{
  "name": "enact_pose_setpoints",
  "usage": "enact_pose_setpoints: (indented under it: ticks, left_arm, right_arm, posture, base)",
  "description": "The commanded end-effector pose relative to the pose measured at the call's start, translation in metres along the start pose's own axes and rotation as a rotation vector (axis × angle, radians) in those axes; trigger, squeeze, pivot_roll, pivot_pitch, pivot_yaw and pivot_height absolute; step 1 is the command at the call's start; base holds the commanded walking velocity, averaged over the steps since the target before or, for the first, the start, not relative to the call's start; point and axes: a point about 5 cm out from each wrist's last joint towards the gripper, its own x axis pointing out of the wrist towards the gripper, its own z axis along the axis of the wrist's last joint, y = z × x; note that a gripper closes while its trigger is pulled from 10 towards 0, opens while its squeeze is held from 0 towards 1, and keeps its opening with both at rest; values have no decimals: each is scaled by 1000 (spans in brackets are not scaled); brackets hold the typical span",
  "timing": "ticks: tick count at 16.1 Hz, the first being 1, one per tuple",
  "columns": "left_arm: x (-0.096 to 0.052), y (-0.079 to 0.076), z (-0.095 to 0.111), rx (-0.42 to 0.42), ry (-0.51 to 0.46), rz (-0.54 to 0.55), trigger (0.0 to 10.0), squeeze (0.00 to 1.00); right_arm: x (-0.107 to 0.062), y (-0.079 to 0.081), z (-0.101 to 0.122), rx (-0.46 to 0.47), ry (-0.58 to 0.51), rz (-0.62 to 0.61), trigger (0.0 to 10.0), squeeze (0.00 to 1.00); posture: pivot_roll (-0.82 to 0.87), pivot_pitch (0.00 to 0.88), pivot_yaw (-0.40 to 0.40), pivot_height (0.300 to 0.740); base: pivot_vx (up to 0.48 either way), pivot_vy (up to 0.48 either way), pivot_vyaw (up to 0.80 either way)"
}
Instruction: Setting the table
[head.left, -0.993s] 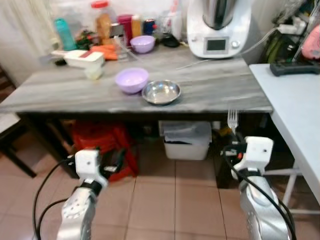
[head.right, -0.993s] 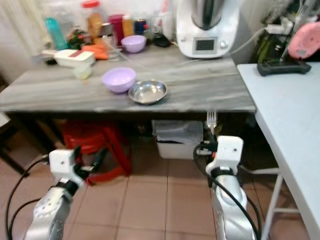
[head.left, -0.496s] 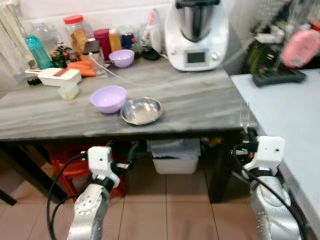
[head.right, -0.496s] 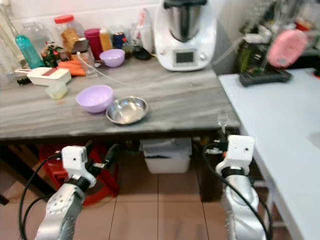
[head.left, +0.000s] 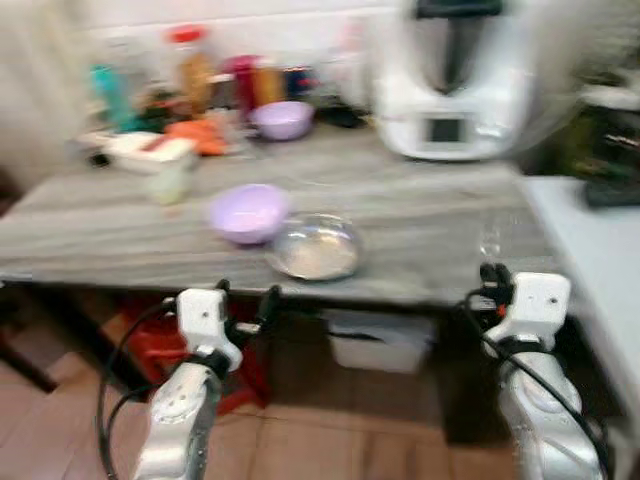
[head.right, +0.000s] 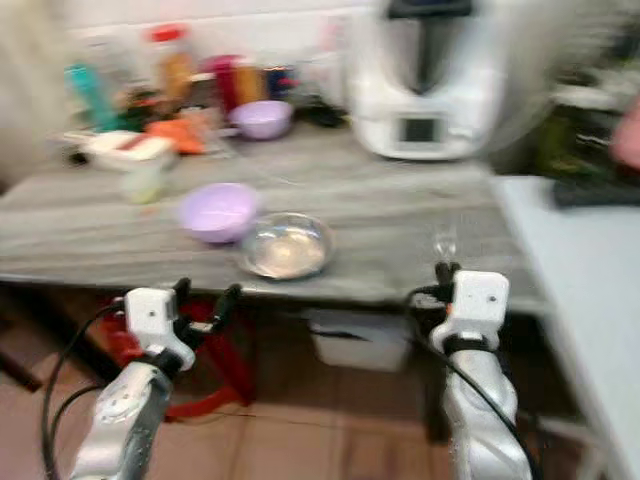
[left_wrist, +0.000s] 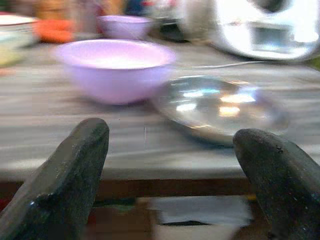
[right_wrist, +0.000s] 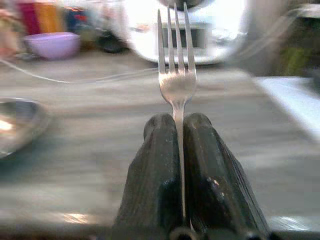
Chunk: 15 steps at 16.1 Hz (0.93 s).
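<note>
My right gripper (right_wrist: 177, 127) is shut on a silver fork (right_wrist: 175, 75), tines pointing forward, held just off the front right edge of the grey wooden table (head.left: 440, 215). The fork (head.left: 490, 238) lies level in front of my right wrist. A steel bowl (head.left: 313, 247) sits near the table's front, with a lilac bowl (head.left: 250, 211) beside it to the left. My left gripper (left_wrist: 165, 165) is open, low in front of the table edge, facing both bowls; its fingers (head.left: 268, 303) hold nothing.
A white kitchen machine (head.left: 455, 85) stands at the back right. Jars, bottles, a second lilac bowl (head.left: 283, 118) and a white slicer (head.left: 150, 150) crowd the back left. A white table (head.left: 610, 250) adjoins on the right. A bin (head.left: 385, 345) and red stool (head.left: 150, 340) sit underneath.
The camera has swung and blurred; the table now sits closer and more centred. Both grippers keep their pose, the fork still held level.
</note>
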Motion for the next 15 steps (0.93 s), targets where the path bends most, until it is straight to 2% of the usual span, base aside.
enact_pose_setpoints:
  ticks: [1,12,14,15]
  left_arm:
    - [3,3,4,4,-11,10,10000,0]
    - [0,2,1,6,3,3,10000,0]
    - [-2,1,0,2,5,-12,10000,0]
    - [-4,-3,-1,16,12,-84,10000,0]
  right_arm:
    - [0,1,2,-6,-6,12,10000,0]
    - [1,2,-3,9,20,20,10000,0]
    - [8,0,-3,30,35,24,10000,0]
    - [18,2,-1,7,49,41,10000,0]
  posture:
    - [-128,0,81,740]
    - [-128,0,81,740]
    - [-124,0,78,740]
    - [-121,0,79,740]
  base:
    - [304,0,0]
    - [28,0,0]
    - [0,0,0]
    - [0,0,0]
